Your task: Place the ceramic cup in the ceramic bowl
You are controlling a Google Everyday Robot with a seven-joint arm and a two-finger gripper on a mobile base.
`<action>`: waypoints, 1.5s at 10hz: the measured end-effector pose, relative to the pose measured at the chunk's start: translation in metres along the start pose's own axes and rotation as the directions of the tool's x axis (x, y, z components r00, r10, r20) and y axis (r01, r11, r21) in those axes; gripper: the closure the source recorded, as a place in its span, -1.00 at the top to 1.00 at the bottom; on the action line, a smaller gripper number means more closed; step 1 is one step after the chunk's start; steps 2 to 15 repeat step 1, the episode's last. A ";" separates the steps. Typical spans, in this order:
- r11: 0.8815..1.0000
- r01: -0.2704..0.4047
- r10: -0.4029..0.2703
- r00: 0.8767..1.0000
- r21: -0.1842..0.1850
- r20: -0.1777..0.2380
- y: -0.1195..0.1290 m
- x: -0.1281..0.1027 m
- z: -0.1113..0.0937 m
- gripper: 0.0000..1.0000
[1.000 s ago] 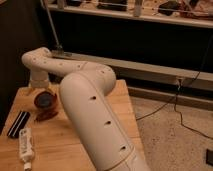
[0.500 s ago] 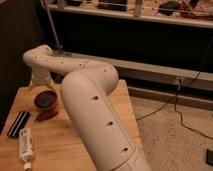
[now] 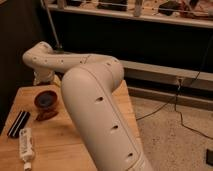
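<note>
Far left, near table (image 3: pixel 50 150) edge: black ribbed block (image 3: pixel 18 123), lying flat, long axis running diag. Just below it, white tube (image 3: pixel 26 148) w/ dark print, also flat, almost touching the block's near end.

Next over: bowl (image 3: pixel 47 99), dark orange-red, upright on the wood towards the back-left part of the table. Inside looks dark; contents can't be told. Just in front of it, touching or nearly so, small flat dark-red piece (image 3: pixel 47 114).

Cup: can't make it out anywhere in this view.

Gripper (image 3: pixel 44 78) sits above & a bit behind the bowl, at the table's back-left corner, hanging down from the wrist. Mostly masked by the wrist housing, but it's open, not clenched; whether it's grasping anything: can't tell. It's well above the bowl's far rim, no contact.

Arm (image 3: pixel 97 105): white, w/ small dark holes. Fat link rises from bottom centre, bends at an elbow abt mid-frame, then a thinner link runs left to the wrist over the bowl. It covers much of the table's right half.

Right of table: speckled floor (image 3: pixel 175 135) w/ black cables (image 3: pixel 182 117) trailing across it. Behind, a dark wall w/ a pale ledge and an outlet (image 3: pixel 178 80). Along the top, a shelf (image 3: pixel 150 15) w/ clutter, too dim to name.
</note>
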 end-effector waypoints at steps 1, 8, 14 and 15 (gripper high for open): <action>1.000 0.000 0.000 1.000 0.000 0.000 0.000 0.000 0.000 0.60; 1.000 0.000 0.000 1.000 0.000 0.000 0.000 0.000 0.000 0.60; 1.000 0.000 0.000 1.000 0.000 0.000 0.000 0.000 0.000 0.60; 1.000 0.000 0.000 1.000 0.000 0.000 0.000 0.000 0.000 0.60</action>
